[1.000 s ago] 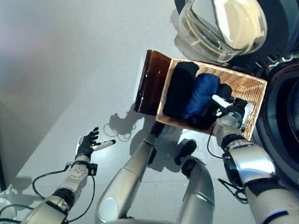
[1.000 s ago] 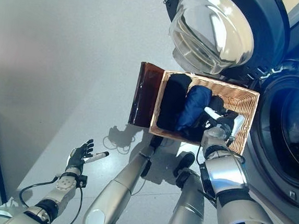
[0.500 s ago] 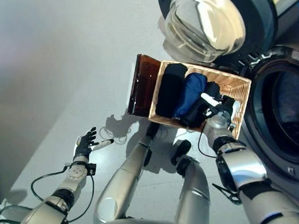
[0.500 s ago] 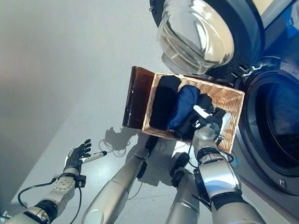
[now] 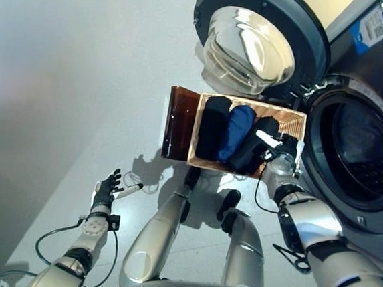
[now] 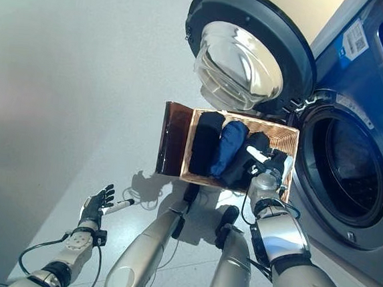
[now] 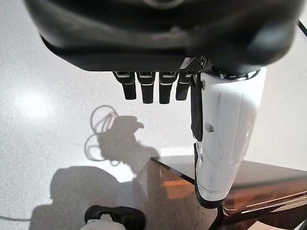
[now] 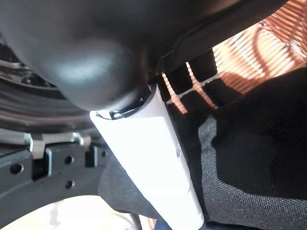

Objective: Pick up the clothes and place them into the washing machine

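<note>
Right hand (image 5: 286, 149) fingers hidden in black cloth (image 5: 252, 151), grip cannot be told | clothes in basket (image 5: 294, 120), frame centre | left hand (image 5: 107, 188) lower left, fingers straight, empty | risk: cloth may be dropped before washer drum (image 5: 357, 148), right, or basket dragged.

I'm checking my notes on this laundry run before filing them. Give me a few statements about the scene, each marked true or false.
1. The washing machine door is open. True.
2. The basket is empty. False: it holds two black rolled clothes and a blue one.
3. The right hand is at the basket, by the black cloth nearest the machine. True.
4. The left hand is holding a piece of clothing. False: it hangs over the floor with straight fingers, holding nothing.
5. The basket stands to the right of the machine's drum opening. False: it stands to the left of it, below the open door.
</note>
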Robot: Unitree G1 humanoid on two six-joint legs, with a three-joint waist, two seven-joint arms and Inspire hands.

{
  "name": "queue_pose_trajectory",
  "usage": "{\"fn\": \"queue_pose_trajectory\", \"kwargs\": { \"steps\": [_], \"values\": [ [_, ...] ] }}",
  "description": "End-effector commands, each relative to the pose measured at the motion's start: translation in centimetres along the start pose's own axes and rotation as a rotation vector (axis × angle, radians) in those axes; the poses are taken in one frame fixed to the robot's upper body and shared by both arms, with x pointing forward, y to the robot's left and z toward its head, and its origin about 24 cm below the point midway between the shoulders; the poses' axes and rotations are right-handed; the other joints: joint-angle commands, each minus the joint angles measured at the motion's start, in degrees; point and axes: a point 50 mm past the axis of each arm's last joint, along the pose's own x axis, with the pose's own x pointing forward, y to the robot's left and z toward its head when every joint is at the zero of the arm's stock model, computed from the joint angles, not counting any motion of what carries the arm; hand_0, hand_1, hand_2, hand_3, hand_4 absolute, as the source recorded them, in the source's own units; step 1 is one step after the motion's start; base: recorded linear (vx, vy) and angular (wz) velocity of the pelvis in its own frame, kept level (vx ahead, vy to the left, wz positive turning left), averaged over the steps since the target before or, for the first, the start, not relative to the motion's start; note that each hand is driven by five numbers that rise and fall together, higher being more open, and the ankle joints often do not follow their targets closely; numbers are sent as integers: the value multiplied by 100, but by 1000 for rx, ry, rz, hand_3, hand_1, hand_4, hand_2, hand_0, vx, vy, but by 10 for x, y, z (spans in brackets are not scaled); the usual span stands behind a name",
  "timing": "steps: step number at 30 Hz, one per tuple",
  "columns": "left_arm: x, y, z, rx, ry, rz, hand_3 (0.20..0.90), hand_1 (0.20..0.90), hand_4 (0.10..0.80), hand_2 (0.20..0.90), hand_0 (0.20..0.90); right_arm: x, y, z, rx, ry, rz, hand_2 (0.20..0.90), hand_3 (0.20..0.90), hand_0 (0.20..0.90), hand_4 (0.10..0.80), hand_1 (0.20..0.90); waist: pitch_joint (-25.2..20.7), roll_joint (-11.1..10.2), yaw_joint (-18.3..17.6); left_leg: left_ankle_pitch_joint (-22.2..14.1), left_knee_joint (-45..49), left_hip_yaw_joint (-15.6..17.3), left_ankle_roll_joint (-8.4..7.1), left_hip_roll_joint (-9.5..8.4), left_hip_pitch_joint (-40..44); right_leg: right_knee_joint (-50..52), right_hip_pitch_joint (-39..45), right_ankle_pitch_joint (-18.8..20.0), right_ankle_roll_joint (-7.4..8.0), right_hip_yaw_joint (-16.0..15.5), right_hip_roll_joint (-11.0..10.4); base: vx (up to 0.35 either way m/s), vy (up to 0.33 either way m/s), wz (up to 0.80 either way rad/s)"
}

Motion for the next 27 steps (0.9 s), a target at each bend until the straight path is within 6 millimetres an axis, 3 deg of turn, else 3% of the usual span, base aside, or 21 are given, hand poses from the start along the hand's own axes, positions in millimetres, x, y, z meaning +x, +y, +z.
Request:
{"fn": "queue_pose_trajectory", "kwargs": {
  "steps": [1, 16, 18, 19, 21, 22, 23, 24, 26, 27],
  "values": [
    [-10, 29, -24, 49, 66, 80, 900, 900, 800, 900, 900, 13, -35, 22, 44, -101, -87, 200, 200, 200, 300, 200, -346, 99, 161, -397, 136, 267, -165, -233, -192, -576, 173, 369, 23, 44, -19, 0, 0, 0],
    [-12, 34, -28, 57, 90, 97, 900, 900, 800, 900, 900, 11, -32, 14, 51, -84, -69, 200, 200, 200, 300, 200, -401, 65, 131, -427, 140, 284, -152, -216, -187, -524, 142, 369, 22, 121, -9, 1, 2, 1],
    [-12, 33, -28, 54, 85, 90, 900, 900, 800, 900, 900, 12, -32, 15, 51, -87, -70, 590, 590, 590, 578, 590, -397, 80, 139, -434, 154, 299, -143, -213, -205, -523, 122, 373, 15, 141, -12, -9, 18, -5],
    [-12, 32, -28, 52, 82, 89, 900, 900, 800, 900, 900, 12, -33, 15, 51, -87, -71, 524, 524, 524, 531, 524, -389, 88, 138, -435, 175, 308, -141, -212, -220, -512, 111, 375, 14, 145, -15, -1, 16, -7],
    [-12, 32, -28, 52, 82, 88, 900, 900, 800, 900, 900, 12, -34, 15, 52, -84, -74, 518, 518, 518, 527, 518, -389, 94, 137, -437, 177, 313, -140, -209, -221, -508, 105, 372, 14, 149, -15, -1, 11, -4],
    [-12, 33, -28, 52, 83, 89, 900, 900, 800, 900, 900, 12, -34, 14, 50, -82, -77, 615, 615, 615, 596, 615, -392, 104, 126, -440, 184, 320, -138, -208, -226, -511, 101, 373, 15, 162, -9, 0, 0, 0],
    [-12, 33, -29, 52, 85, 89, 900, 900, 800, 900, 900, 12, -35, 14, 49, -82, -78, 842, 842, 842, 759, 842, -395, 108, 128, -441, 180, 323, -140, -206, -225, -510, 91, 371, 16, 164, -6, 0, 0, 0],
    [-13, 33, -29, 54, 86, 89, 900, 900, 800, 900, 900, 12, -35, 14, 47, -82, -78, 820, 820, 820, 743, 820, -397, 111, 127, -443, 183, 326, -140, -203, -227, -505, 85, 369, 14, 170, -4, 0, 0, 0],
    [-13, 33, -30, 57, 92, 87, 900, 900, 800, 900, 900, 12, -35, 13, 39, -82, -81, 200, 200, 200, 300, 200, -410, 122, 122, -448, 190, 333, -138, -208, -229, -492, 73, 367, 11, 179, -3, 0, 0, 0],
    [-13, 33, -31, 57, 93, 88, 900, 900, 800, 900, 900, 12, -36, 13, 29, -85, -84, 200, 200, 200, 300, 200, -416, 126, 123, -446, 187, 334, -135, -205, -233, -490, 66, 367, 11, 178, -6, 0, 0, 0]
  ]
}}
